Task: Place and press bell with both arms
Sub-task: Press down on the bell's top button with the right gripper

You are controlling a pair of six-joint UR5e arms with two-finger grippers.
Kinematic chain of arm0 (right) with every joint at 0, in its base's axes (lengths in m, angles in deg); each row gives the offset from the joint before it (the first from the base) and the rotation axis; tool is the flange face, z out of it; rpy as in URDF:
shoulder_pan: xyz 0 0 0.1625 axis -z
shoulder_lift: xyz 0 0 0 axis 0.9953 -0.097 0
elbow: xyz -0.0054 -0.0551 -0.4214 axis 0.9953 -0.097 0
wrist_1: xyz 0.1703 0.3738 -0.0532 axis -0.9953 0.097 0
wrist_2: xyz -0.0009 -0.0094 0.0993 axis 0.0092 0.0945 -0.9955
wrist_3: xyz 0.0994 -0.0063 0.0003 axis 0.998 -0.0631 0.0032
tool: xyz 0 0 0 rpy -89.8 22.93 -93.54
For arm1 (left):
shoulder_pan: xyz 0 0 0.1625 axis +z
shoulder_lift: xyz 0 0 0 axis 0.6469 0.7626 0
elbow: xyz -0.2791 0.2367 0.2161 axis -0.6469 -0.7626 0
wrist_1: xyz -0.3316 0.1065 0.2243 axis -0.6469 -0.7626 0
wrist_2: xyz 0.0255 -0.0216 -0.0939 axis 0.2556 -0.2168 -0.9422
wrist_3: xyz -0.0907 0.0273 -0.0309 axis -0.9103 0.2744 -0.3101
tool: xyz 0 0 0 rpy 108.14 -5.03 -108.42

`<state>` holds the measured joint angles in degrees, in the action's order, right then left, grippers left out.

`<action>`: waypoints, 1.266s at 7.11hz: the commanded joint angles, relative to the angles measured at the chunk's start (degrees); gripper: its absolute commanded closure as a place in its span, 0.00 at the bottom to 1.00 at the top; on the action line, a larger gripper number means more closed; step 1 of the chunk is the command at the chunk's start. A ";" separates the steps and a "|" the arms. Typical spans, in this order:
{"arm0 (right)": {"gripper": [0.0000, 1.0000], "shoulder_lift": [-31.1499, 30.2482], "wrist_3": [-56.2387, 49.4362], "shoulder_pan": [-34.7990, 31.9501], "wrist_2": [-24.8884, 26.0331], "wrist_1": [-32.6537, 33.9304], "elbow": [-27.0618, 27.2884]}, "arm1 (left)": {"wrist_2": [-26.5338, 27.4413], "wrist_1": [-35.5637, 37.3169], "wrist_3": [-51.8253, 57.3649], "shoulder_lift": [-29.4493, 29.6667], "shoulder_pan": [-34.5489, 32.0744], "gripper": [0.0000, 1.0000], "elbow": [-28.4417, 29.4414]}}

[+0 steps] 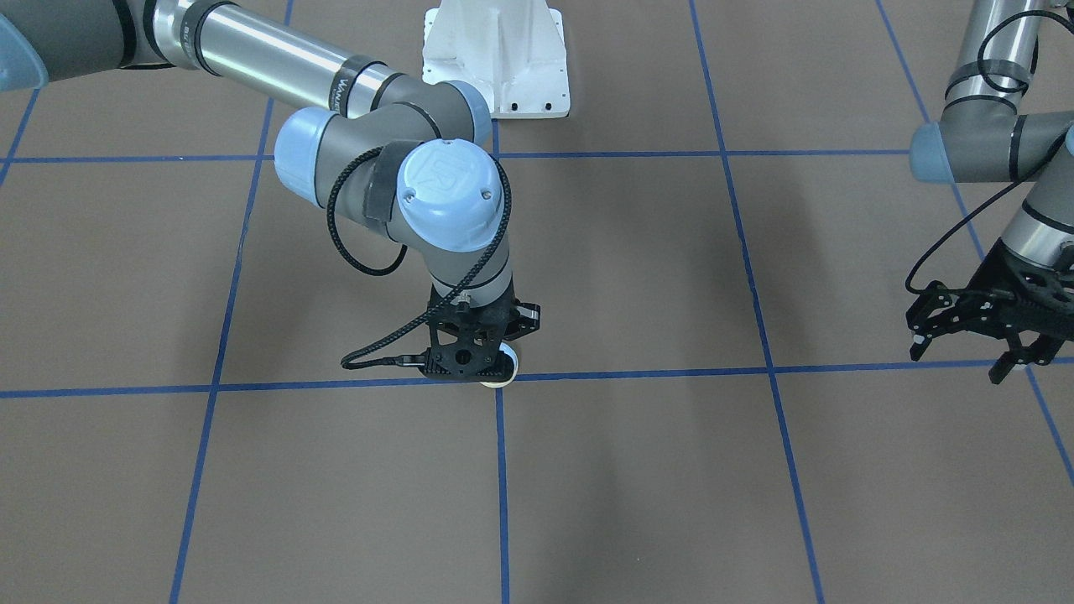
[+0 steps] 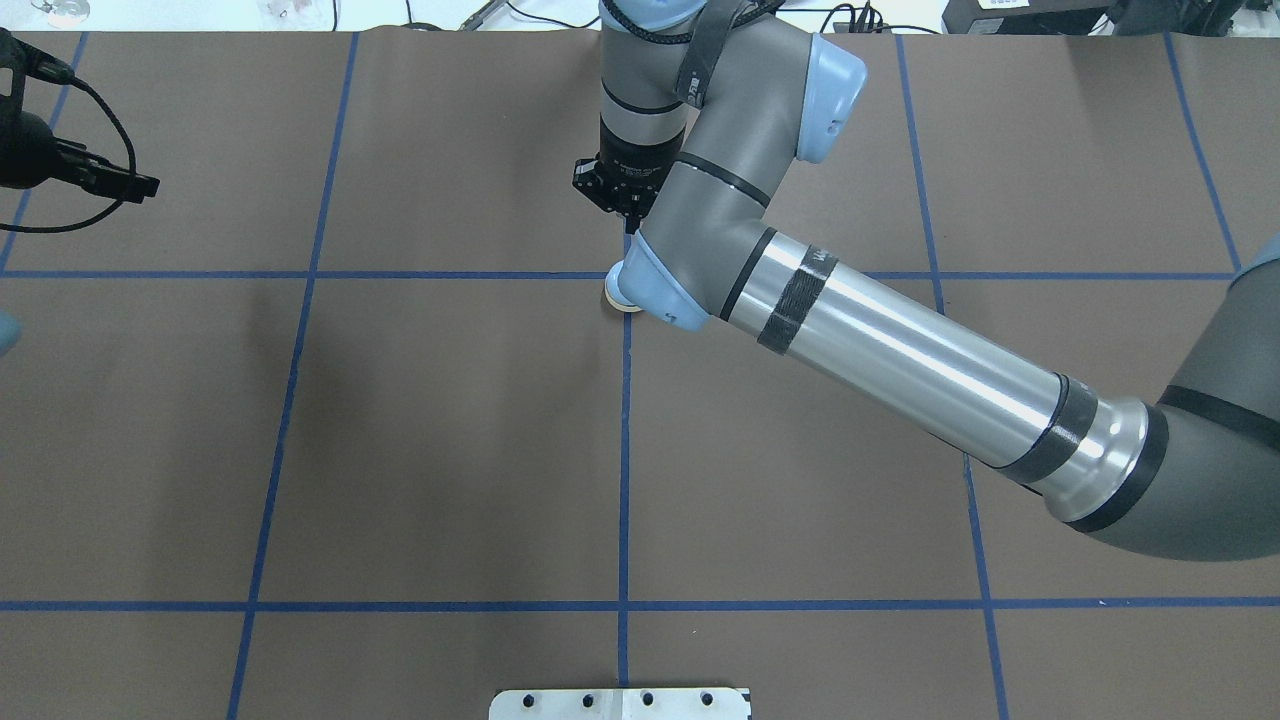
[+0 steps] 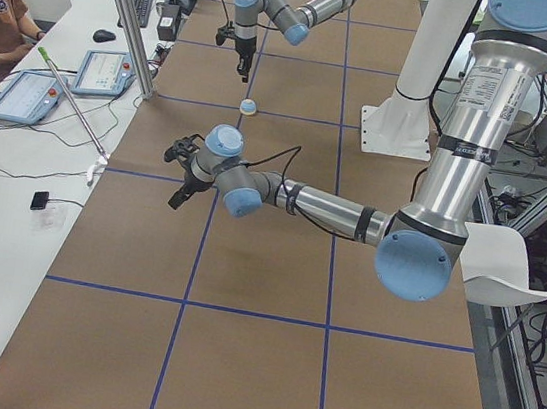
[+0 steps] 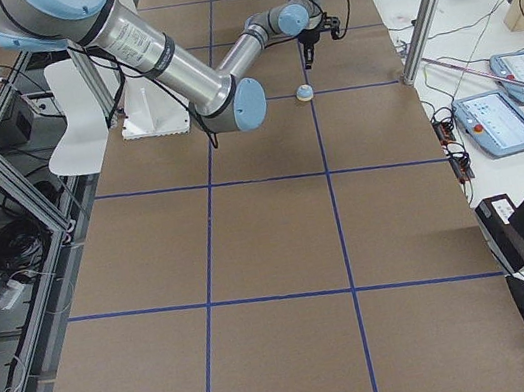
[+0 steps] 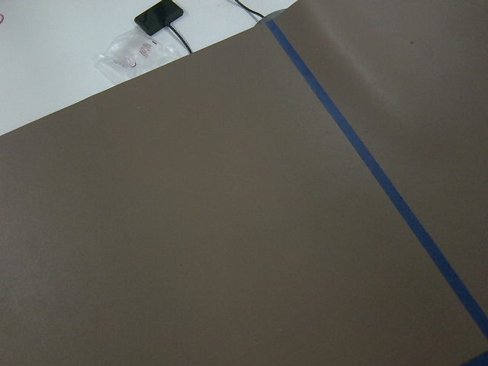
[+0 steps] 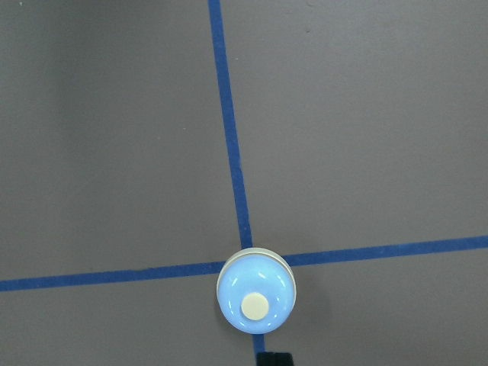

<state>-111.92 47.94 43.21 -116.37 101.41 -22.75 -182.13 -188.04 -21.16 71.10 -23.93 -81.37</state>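
Item 1, nearest in the left-end view: left black two-finger gripper (image 1: 959, 358) on the silver-grey tubular left arm (image 3: 324, 206). It hangs over bare table with its fingers spread apart and nothing between them. Its wrist camera shows brown cover, a tape line and the white table edge with a black device and a plastic bag. Judged parked aside, leaving the working square free until its own turn. Item 2: brown paper-covered table (image 2: 450, 450), marked into squares by blue tape lines (image 2: 624, 450). Item 3, mid-table: small light-blue dome-shaped call bell (image 6: 255, 299), cream round button (image 6: 255, 306) uppermost. It stands upright on its cream rim on a tape crossing, touched by neither gripper. The crossing likely serves as the target mark, so the placing looks done. Item 4, farthest: right black two-finger gripper (image 3: 241, 64) on the silver-grey right arm (image 2: 900, 350). It points straight down above the bell, apart from it, and its fingers are together. Judged poised so that a straight descent would meet the button; the press appears not yet made.
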 commanded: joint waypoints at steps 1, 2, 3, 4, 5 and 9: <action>1.00 0.31 -0.04 1.15 1.17 -1.86 -3.21 | 0.18 -0.02 0.01 -0.06 0.08 0.00 0.00; 1.00 0.31 0.04 1.59 1.61 -4.83 -5.22 | 0.27 -0.02 -0.08 0.03 0.08 0.00 0.00; 1.00 0.22 -0.04 1.76 1.61 -5.03 -6.02 | 0.36 -0.02 -0.08 0.03 0.17 0.00 0.00; 1.00 0.22 -0.04 1.85 1.87 -5.03 -6.21 | 0.45 0.07 0.01 -0.06 0.17 0.00 0.08; 1.00 0.22 0.04 2.29 2.40 -5.12 -6.64 | 0.62 0.15 0.01 0.03 0.17 0.00 0.26; 1.00 0.13 0.04 2.91 3.10 -5.38 -7.35 | 0.62 0.24 0.01 0.03 0.17 0.00 0.44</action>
<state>-111.77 47.99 46.03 -113.38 96.14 -29.91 -181.51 -187.86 -21.17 71.13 -23.73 -80.98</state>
